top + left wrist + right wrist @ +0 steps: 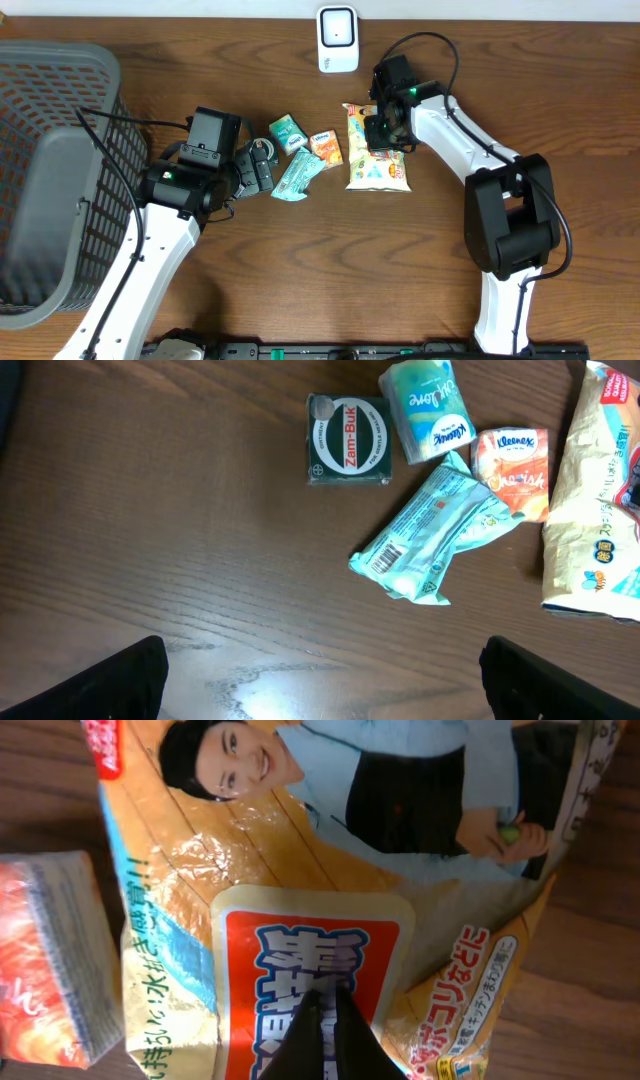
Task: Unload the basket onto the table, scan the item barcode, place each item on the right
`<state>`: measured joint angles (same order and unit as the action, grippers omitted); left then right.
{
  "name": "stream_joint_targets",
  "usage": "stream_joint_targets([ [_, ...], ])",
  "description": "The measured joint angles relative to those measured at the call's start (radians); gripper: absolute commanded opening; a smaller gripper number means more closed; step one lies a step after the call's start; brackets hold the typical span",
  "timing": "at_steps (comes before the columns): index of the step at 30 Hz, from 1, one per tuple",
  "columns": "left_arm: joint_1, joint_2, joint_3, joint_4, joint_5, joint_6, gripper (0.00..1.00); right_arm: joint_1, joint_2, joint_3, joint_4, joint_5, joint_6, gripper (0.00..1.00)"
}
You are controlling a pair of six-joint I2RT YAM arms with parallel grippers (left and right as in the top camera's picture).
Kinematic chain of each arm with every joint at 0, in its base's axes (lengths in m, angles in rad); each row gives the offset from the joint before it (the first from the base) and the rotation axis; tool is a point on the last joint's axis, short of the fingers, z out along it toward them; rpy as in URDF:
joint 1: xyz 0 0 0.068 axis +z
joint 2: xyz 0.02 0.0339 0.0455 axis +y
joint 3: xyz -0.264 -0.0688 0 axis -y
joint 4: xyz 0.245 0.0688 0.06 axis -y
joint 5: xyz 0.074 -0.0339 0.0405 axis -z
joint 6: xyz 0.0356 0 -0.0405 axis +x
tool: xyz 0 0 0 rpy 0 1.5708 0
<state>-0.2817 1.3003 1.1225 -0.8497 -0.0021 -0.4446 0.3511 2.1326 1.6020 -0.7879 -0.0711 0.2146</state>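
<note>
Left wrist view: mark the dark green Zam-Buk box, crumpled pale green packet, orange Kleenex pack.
Dark green Zam-Buk box [350, 442], left wrist view, white label.
Crumpled pale green packet [435, 525], left wrist view, wrapper middle.
Orange Kleenex pack [512, 468], left wrist view, front.

Scanner [338, 38] stands behind snack bag [378, 172], basket [40, 90] far left.

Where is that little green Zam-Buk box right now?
In the left wrist view the Zam-Buk box lies top centre on the table, beside the teal Kleenex pack and up-left of the mint-green packet.
</note>
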Motion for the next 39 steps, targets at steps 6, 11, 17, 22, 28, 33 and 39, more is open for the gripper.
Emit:
stream_joint_targets([
  [6, 0.000, 0.000, 0.000, 0.001, 0.000, 0.000, 0.98, -0.011, 0.002, 0.125, -0.198, 0.009, 0.006, 0.06],
  [11, 0.000, 0.000, 0.000, 0.000, 0.000, 0.000, 0.98, -0.015, -0.003, 0.311, -0.286, 0.013, 0.010, 0.33],
  [17, 0.000, 0.000, 0.000, 0.000, 0.000, 0.000, 0.98, 0.026, -0.017, 0.334, -0.280, 0.018, 0.013, 0.55],
  [22, 0.000, 0.000, 0.000, 0.000, 0.000, 0.000, 0.98, 0.101, -0.017, 0.236, -0.194, 0.087, 0.024, 0.71],
  [28, 0.000, 0.000, 0.000, 0.000, 0.000, 0.000, 0.98, 0.188, -0.017, 0.055, -0.024, 0.260, 0.065, 0.76],
  [33, 0.000, 0.000, 0.000, 0.000, 0.000, 0.000, 0.98, 0.212, -0.016, -0.062, 0.097, 0.372, 0.081, 0.73],
  [39, 0.000, 0.000, 0.000, 0.000, 0.000, 0.000, 0.98, 0.204, -0.016, -0.106, 0.101, 0.468, 0.107, 0.65],
])
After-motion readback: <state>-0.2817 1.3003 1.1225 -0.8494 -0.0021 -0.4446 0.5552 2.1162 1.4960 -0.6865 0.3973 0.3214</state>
